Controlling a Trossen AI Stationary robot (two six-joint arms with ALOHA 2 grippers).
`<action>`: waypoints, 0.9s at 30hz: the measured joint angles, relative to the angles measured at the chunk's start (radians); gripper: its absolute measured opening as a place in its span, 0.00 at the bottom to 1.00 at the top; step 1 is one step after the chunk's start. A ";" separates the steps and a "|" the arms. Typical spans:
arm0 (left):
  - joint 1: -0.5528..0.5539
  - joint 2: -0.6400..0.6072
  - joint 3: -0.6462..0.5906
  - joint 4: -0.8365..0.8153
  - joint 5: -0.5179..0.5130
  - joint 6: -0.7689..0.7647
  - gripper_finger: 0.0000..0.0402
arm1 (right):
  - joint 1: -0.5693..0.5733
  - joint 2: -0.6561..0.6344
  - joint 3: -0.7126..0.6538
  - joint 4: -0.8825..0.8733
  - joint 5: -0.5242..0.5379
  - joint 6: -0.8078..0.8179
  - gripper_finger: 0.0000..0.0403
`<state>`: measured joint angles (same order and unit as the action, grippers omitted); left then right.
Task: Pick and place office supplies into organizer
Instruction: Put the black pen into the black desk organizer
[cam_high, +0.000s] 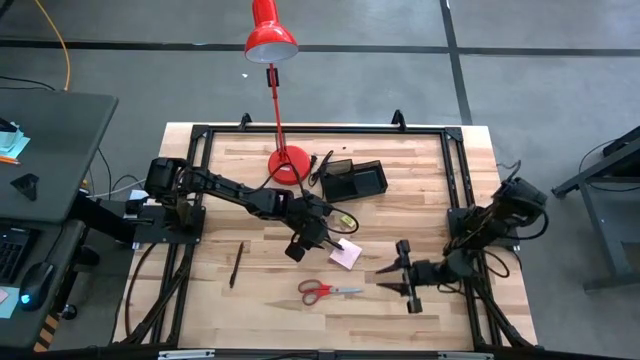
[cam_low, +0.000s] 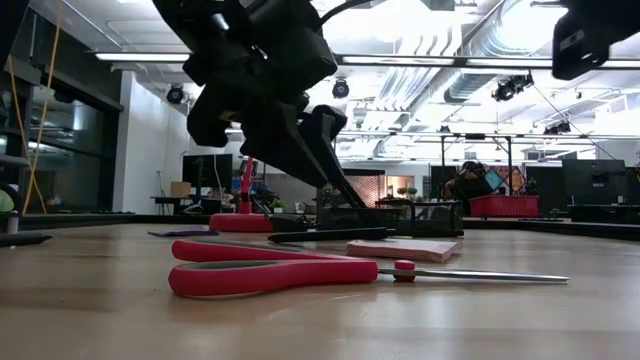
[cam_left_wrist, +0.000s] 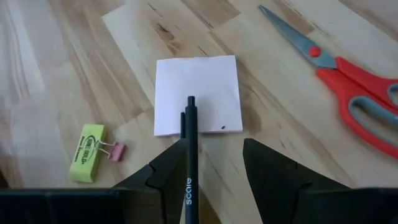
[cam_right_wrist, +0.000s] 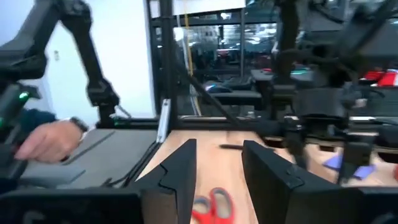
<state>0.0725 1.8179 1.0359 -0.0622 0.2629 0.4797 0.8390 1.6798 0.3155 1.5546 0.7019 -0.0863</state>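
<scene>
My left gripper (cam_high: 318, 238) (cam_left_wrist: 214, 146) hangs open at mid-table, slanting down over the pale pink note pad (cam_left_wrist: 198, 93) (cam_high: 345, 254). A black pen (cam_left_wrist: 189, 155) lies below its fingers. Red-handled scissors (cam_high: 328, 291) (cam_low: 280, 272) lie flat toward the near edge. A second dark pen (cam_high: 236, 265) lies at the near left. The black organizer (cam_high: 355, 180) stands at the far middle. My right gripper (cam_high: 392, 280) (cam_right_wrist: 219, 146) hovers open at the near right, pointing level toward the table's left, with nothing between its fingers. My left gripper has the black pen lying flat on the table below it, one end on the note pad. The pen's front end (cam_left_wrist: 191, 102) shows over the pad; the gripper hides its back end.
A yellow eraser (cam_left_wrist: 87, 152) with a small pink clip (cam_left_wrist: 117, 150) lies beside the pad. The red desk lamp's round base (cam_high: 288, 165) stands left of the organizer. A black frame (cam_high: 455, 180) rims the table. A person's hand (cam_right_wrist: 43, 140) shows beyond the table's left side.
</scene>
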 joint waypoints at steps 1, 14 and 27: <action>0.000 0.000 0.000 0.006 0.008 -0.012 0.36 | -0.006 -0.008 -0.008 0.004 -0.001 0.008 0.30; 0.000 0.021 0.000 -0.002 -0.100 -0.100 0.36 | -0.008 -0.012 -0.014 -0.065 -0.018 -0.053 0.30; 0.000 0.121 0.084 -0.051 -0.147 -0.087 0.36 | -0.021 -0.012 -0.014 -0.105 -0.026 -0.025 0.30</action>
<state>0.0726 1.9385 1.1199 -0.1128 0.1160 0.3925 0.8177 1.6680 0.3019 1.4496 0.6757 -0.1111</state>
